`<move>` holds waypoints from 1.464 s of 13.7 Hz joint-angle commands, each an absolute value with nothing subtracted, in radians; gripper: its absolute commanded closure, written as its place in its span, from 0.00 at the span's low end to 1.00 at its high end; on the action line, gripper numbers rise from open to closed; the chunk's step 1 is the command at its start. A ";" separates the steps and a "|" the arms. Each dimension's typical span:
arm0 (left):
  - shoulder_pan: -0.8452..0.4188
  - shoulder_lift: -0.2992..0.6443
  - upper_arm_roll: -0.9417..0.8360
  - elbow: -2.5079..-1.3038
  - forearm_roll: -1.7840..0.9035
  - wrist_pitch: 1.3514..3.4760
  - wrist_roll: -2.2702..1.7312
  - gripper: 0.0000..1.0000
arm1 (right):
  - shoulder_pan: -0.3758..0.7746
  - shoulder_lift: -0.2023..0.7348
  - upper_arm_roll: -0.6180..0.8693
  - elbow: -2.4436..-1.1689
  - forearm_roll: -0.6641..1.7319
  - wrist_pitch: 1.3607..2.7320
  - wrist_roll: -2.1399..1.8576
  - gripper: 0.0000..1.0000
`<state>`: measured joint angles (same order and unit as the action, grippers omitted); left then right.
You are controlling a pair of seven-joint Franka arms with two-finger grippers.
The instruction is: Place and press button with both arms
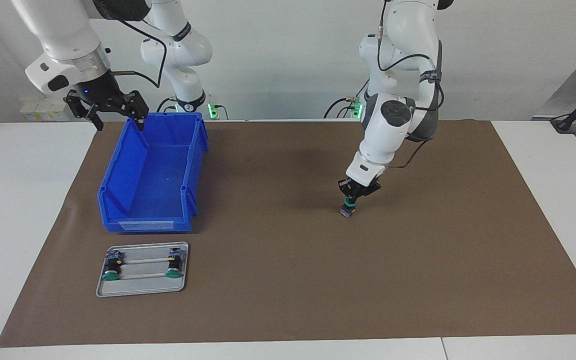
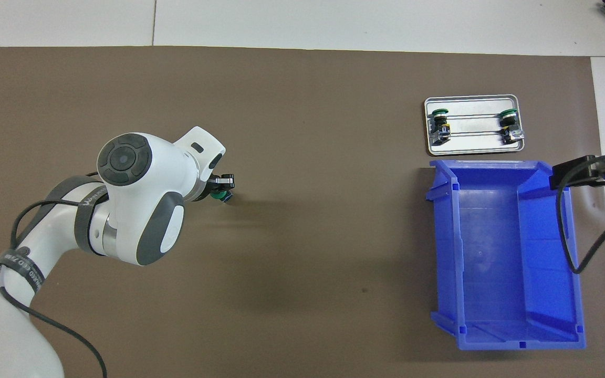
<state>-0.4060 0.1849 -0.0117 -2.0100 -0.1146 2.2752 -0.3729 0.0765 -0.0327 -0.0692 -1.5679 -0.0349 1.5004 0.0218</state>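
Facing view: the left gripper (image 1: 354, 197) is low over the brown mat (image 1: 418, 250), fingers closed on the button (image 1: 348, 207), which hangs tilted below them. The right gripper (image 1: 113, 111), jaws spread and empty, waits above the blue bin (image 1: 118, 180).

Overhead view: the button (image 2: 223, 196) shows beneath the left gripper (image 2: 222, 185); the tray (image 2: 470, 151) lies well apart from it, close to the bin (image 2: 544, 173).

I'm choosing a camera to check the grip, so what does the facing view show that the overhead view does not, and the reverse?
Only facing: how low the left gripper holds the button over the brown mat; both jaws of the right gripper, open above the blue bin.
Only overhead: the bin's whole floor.
Both: the tray with two more buttons, farther from the robots than the bin.
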 commanded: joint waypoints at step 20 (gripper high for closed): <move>-0.109 0.031 0.012 -1.706 0.011 1.743 0.048 0.00 | 0.072 -0.057 -0.063 -1.595 -0.038 1.513 0.026 0.00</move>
<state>-0.1017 0.0439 0.0060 -1.6919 -0.0124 1.7453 0.0466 0.0765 -0.0327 -0.0692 -1.5679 -0.0349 1.5004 0.0218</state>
